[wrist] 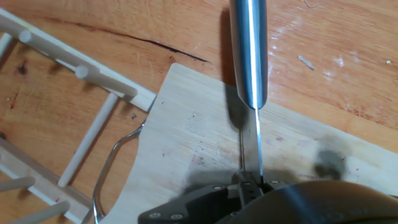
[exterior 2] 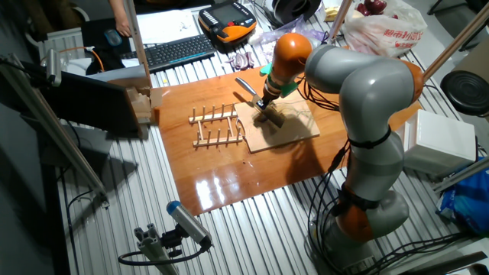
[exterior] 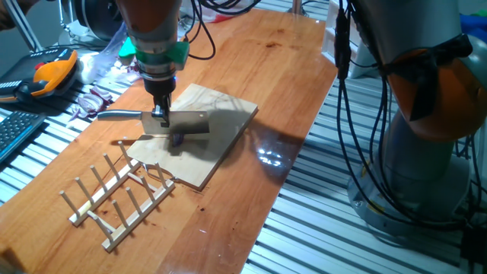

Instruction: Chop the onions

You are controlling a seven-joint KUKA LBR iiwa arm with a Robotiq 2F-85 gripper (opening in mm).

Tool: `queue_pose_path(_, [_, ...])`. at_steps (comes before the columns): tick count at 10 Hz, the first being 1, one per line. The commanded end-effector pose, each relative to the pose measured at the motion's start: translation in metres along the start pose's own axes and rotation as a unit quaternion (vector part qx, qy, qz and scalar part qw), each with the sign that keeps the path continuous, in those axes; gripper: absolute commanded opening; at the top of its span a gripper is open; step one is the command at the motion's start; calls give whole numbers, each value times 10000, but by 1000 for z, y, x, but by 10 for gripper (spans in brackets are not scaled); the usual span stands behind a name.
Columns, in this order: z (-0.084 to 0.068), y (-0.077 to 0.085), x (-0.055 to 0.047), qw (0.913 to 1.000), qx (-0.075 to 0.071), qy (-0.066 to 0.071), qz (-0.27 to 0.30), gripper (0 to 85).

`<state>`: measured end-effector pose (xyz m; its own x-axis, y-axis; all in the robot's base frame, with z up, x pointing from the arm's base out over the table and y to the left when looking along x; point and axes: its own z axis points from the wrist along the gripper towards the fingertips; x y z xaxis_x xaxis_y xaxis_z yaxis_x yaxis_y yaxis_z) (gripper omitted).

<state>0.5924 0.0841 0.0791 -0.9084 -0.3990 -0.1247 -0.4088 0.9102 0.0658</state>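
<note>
My gripper [exterior: 160, 116] is shut on a steel knife [exterior: 186, 123] and holds it low over the wooden board [exterior: 221, 114]. The handle sticks out to the left and the blade lies across the board. A tiny purple bit of onion [exterior: 176, 140] shows just under the blade on the board. In the hand view the round steel handle [wrist: 249, 50] runs away from me and the thin blade spine [wrist: 251, 146] sits clamped between my fingers [wrist: 244, 185]; the onion is hidden there. In the other fixed view the gripper [exterior 2: 265, 107] is over the board [exterior 2: 286, 130].
A wooden dish rack [exterior: 122, 194] lies right next to the board's near-left edge, also in the hand view [wrist: 74, 112]. A heap of onion scraps in plastic [exterior: 95, 99], a teach pendant [exterior: 46, 76] and a keyboard [exterior 2: 176, 50] lie beyond the table's edge.
</note>
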Motion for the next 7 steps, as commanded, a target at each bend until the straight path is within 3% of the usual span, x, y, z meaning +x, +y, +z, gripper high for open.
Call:
queue_pose_path(1, [2, 0, 2, 10000, 7, -82, -19, 0])
queue_pose_path(2, [4, 1, 3, 9997, 58, -210, -72, 0])
queue_pose_path(3, [5, 1, 3, 9996, 77, -252, -87, 0])
queue_pose_path(7, [16, 4, -1, 9998, 68, -197, -66, 0])
